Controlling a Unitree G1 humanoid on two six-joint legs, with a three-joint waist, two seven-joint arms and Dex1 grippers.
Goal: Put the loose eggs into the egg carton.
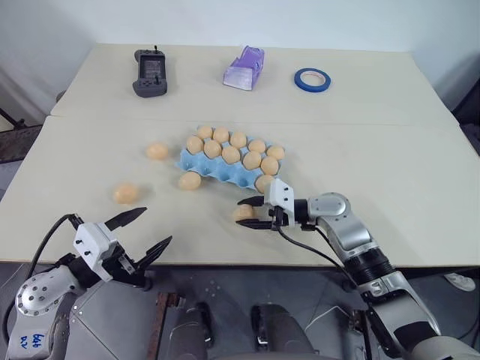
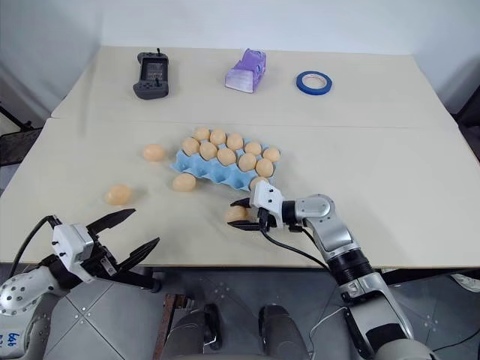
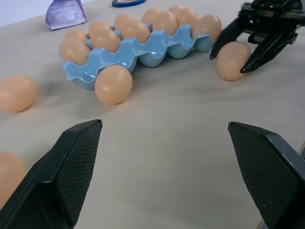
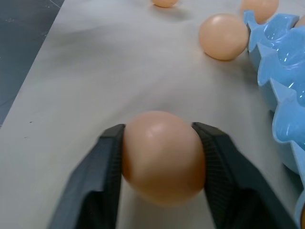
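Left gripper point(image 1: 142, 232) nearest, fingers spread, empty, above counter point(image 1: 390, 157) edge. Right gripper point(image 1: 253, 211) fingers clamped on loose egg point(image 4: 163, 155) across its middle, just beside egg carton point(image 1: 217, 171). Egg light, smooth, brittle: gentle squeeze, widest part

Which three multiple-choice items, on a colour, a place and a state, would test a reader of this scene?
1. What colour is the egg carton?
A. white
B. light blue
C. green

2. Where does the purple packet lie?
A. between the black controller and the tape ring
B. inside the egg carton
C. on the floor

3. What is the right tool doing?
A. hanging open over the egg carton
B. shut on the tape ring
C. shut on a loose egg

Key: 1 B, its cups show light blue; 2 A, one lies on either side of it; 3 C, both fingers press the egg's sides.
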